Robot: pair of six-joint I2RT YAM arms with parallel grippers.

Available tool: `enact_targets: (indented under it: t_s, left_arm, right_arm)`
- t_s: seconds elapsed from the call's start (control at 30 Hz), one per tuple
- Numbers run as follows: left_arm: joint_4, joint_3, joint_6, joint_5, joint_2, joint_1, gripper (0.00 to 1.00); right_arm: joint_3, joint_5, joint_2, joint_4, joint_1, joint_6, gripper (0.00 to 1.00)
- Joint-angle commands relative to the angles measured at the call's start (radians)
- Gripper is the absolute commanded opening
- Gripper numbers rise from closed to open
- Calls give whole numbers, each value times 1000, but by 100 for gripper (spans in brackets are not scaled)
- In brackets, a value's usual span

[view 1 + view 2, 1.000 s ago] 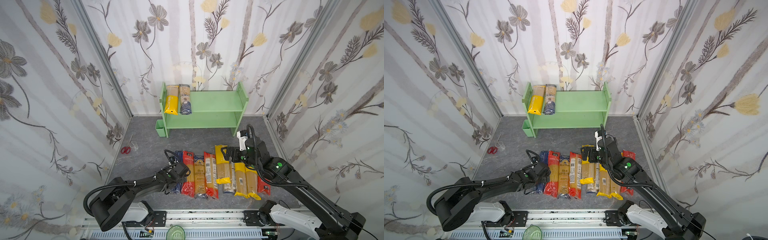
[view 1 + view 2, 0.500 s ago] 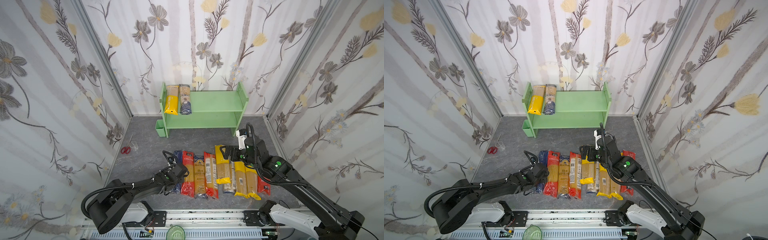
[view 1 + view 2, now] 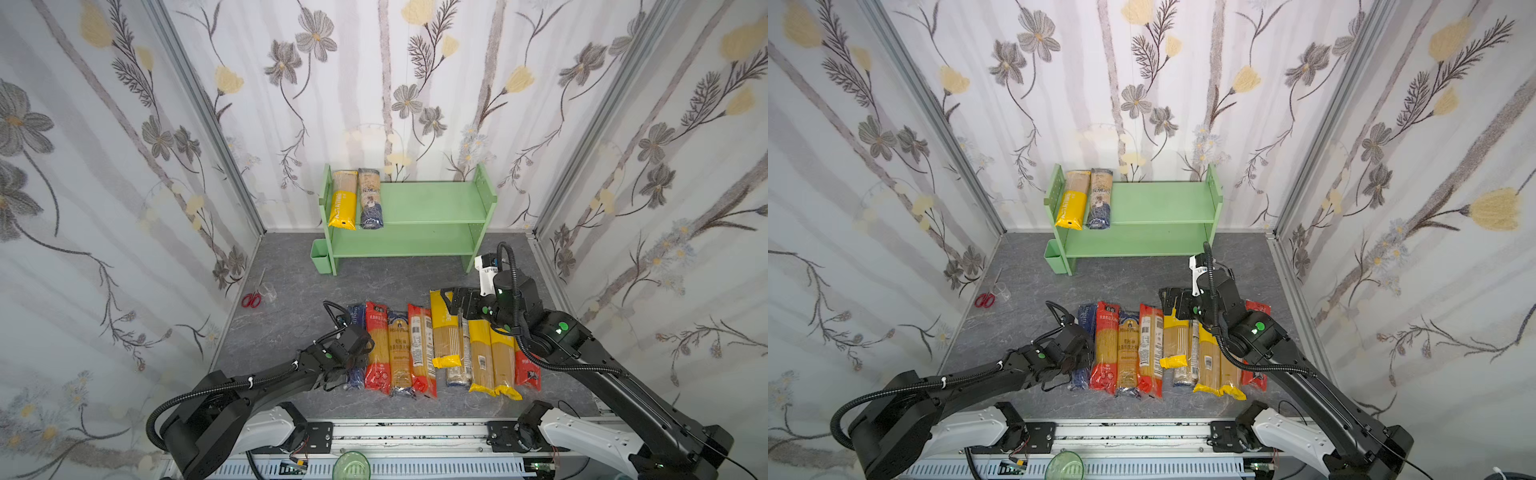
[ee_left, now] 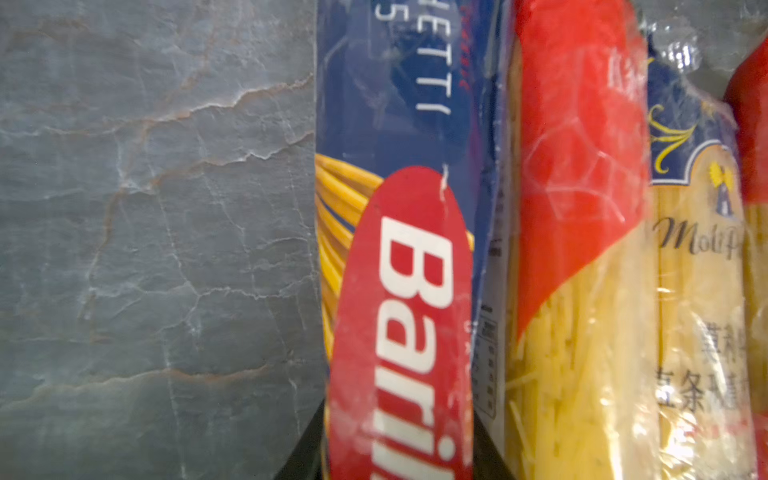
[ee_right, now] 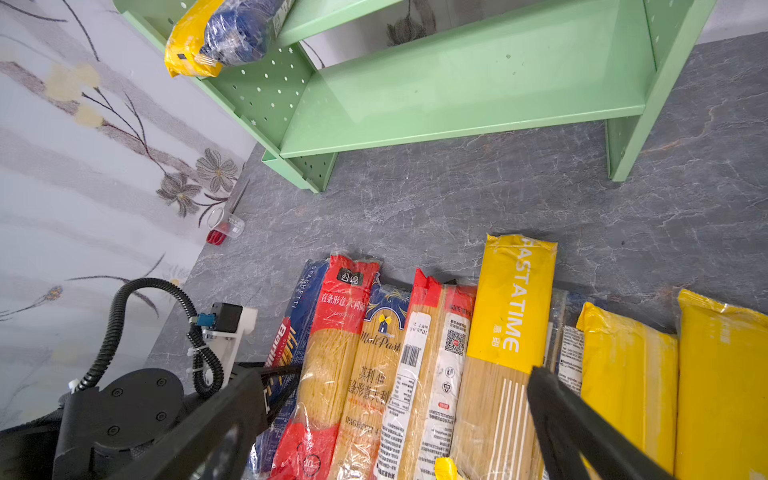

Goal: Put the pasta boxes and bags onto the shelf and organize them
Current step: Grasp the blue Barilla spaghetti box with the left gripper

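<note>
Two grippers hang low over the surface (image 3: 291, 324): the left gripper (image 3: 354, 360) clamps the leftmost Barilla box (image 4: 399, 291), while the right gripper (image 3: 456, 303) gapes wide open above a yellow bag (image 3: 444, 332).

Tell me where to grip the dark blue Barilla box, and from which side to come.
Grip the Barilla box across its narrow width, mid-length, coming straight down from above. It lies flat at the row's left end: bare floor on one long side, the red-ended bag tight against the other.
</note>
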Motion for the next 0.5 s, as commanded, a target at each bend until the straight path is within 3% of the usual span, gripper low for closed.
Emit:
enact_targets:
  t_s: [0.0, 0.47]
  left_arm:
    - [-57, 41, 19, 61, -27, 13, 22]
    - [-197, 190, 109, 115, -187, 78, 20]
  right_arm:
    - [2, 13, -11, -3, 0, 3, 100]
    - [21, 7, -5, -11, 1, 4, 100]
